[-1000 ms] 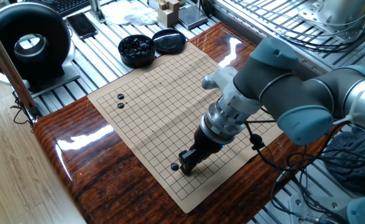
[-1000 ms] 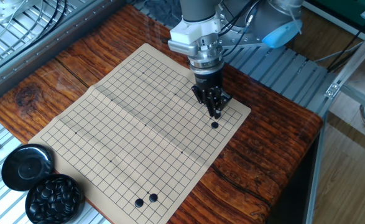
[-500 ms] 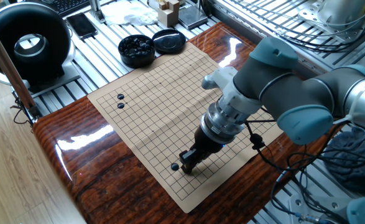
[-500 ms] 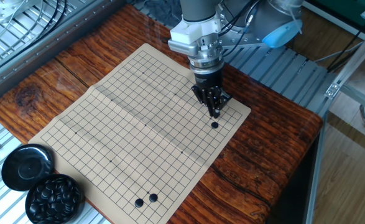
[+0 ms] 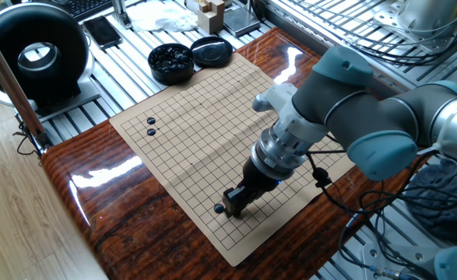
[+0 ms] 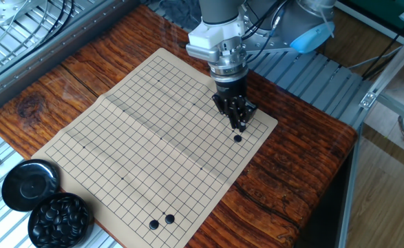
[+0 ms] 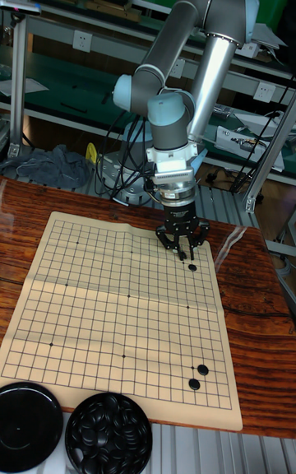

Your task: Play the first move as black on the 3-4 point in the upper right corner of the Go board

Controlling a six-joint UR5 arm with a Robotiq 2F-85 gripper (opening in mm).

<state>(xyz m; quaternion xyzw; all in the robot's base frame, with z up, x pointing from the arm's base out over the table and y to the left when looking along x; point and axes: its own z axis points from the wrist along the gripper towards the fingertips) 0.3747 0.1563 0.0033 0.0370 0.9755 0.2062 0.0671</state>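
Your jaws hang apart and empty just beside the placed stone (image 6: pixel 237 138); lift straight, or a fingertip (image 6: pixel 242 127) nudges it off its point.

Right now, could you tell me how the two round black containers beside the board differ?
The round black bowl is heaped with glossy black Go stones, whereas the round black lid holds none. The bowl sits nearer the tan Go board's bottom edge in the other fixed view, the lid further left. Both are black, round, similar in size, and touching.
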